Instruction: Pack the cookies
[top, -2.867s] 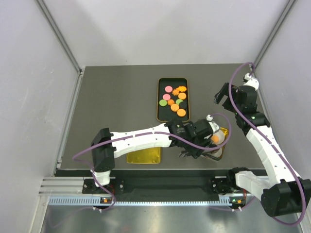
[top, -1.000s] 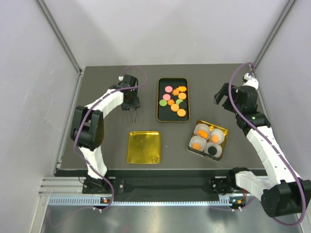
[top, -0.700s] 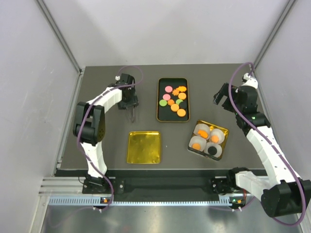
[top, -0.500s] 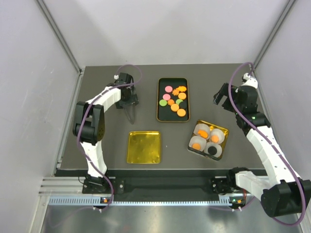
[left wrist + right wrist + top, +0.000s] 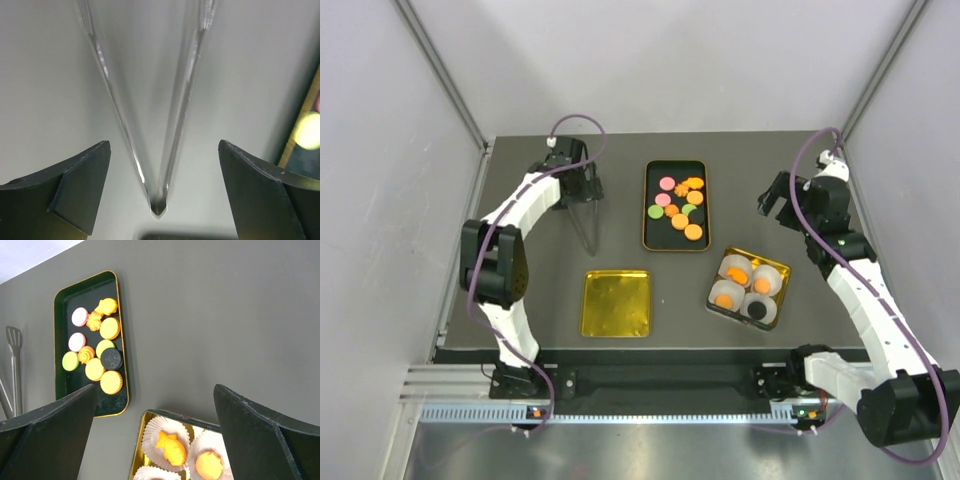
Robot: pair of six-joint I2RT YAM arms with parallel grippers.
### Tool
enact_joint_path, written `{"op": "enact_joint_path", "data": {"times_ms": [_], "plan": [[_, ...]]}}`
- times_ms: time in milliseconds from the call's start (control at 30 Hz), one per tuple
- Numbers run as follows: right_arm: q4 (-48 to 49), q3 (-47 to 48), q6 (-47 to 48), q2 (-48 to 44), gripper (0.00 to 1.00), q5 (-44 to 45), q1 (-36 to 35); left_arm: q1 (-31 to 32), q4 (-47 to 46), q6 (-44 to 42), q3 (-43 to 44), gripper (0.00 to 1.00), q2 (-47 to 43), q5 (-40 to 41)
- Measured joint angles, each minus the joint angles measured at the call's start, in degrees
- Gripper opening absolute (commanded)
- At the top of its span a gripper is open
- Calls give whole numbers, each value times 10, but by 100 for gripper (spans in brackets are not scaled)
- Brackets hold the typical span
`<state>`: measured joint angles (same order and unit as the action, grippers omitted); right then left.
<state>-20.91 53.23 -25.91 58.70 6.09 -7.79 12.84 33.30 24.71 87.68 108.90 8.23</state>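
Several cookies [image 5: 677,207] in orange, pink, green and black lie in a black tray [image 5: 646,210] at the middle of the table; the right wrist view also shows these cookies [image 5: 101,351] in that tray [image 5: 84,291]. A gold tin [image 5: 718,278] to its right holds white paper cups, each with a cookie [image 5: 737,272] in it. My left gripper [image 5: 580,190] is open and hangs over clear tongs [image 5: 587,226] that lie on the table, its fingers [image 5: 80,190] well apart from the tongs [image 5: 172,140]. My right gripper [image 5: 772,203] stands open and empty behind the tin.
A gold lid [image 5: 616,303] lies flat near the front, left of the tin. Grey walls close in the table on both sides and at the back. The right wrist view shows the tin [image 5: 136,450] below and the tongs [image 5: 14,365] at far left.
The left gripper has opened and let go of the tongs, which now lie on the table, and it has drawn back toward the far left. The right arm has not moved.
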Motion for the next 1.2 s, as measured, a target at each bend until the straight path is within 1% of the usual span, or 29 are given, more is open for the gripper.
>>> {"op": "enact_joint_path", "data": {"times_ms": [100, 233, 300, 367, 400, 500, 600, 667, 833, 967, 1200], "plan": [[0, 0, 3, 1, 100, -7, 0, 0, -2, 3, -40, 88, -67, -9], [12, -4, 9, 1, 99, -37, 0, 1, -2, 12, -125, 85, -173, -28], [20, -8, 12, 1, 95, -55, -4, 3, -6, 19, -165, 84, -214, -38], [23, -8, 14, 5, 94, -63, -12, 6, -9, 30, -212, 82, -255, -50], [27, -8, 15, 10, 94, -63, -22, 8, -8, 36, -234, 82, -272, -57], [28, -7, 19, 29, 94, -54, -66, 16, -12, 50, -290, 74, -309, -77], [27, -7, 24, 49, 94, -45, -100, 27, -11, 60, -325, 69, -326, -90], [27, -6, 24, 59, 94, -41, -109, 33, -12, 66, -348, 67, -335, -93], [27, -6, 24, 70, 94, -29, -113, 41, 0, 82, -393, 66, -359, -85], [28, -2, 24, 75, 94, -27, -115, 41, 3, 94, -407, 63, -361, -85], [28, -2, 24, 75, 95, -27, -116, 41, -19, 119, -447, 60, -352, -119]]}}
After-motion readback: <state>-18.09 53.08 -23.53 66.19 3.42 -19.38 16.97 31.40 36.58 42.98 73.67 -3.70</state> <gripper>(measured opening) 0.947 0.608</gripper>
